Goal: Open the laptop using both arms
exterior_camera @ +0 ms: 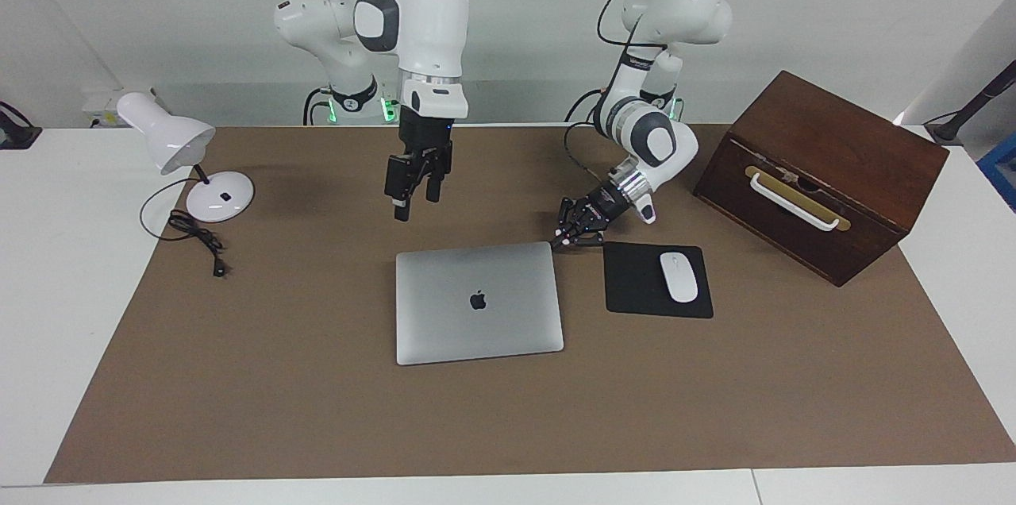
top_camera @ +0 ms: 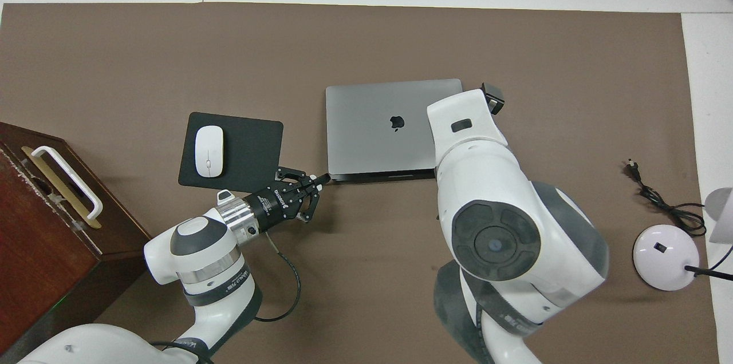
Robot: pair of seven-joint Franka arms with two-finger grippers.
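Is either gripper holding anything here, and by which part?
Nothing is held. Left gripper sits at the closed laptop's corner; right gripper hangs above the mat.

1. A dark apple logo sits centred on the lid of the laptop (exterior_camera: 478,302); it shows in both views.
2. Small white lettering runs along the body of the left end effector (top_camera: 309,186); it cannot be read.
3. Nothing else bears readable text.

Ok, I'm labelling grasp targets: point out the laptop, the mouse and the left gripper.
laptop (exterior_camera: 444,283): facing view, on the bare lid beside the logo.
mouse (exterior_camera: 679,276): facing view, middle of its top.
left gripper (exterior_camera: 562,237): facing view, between its fingertips at the laptop's corner.
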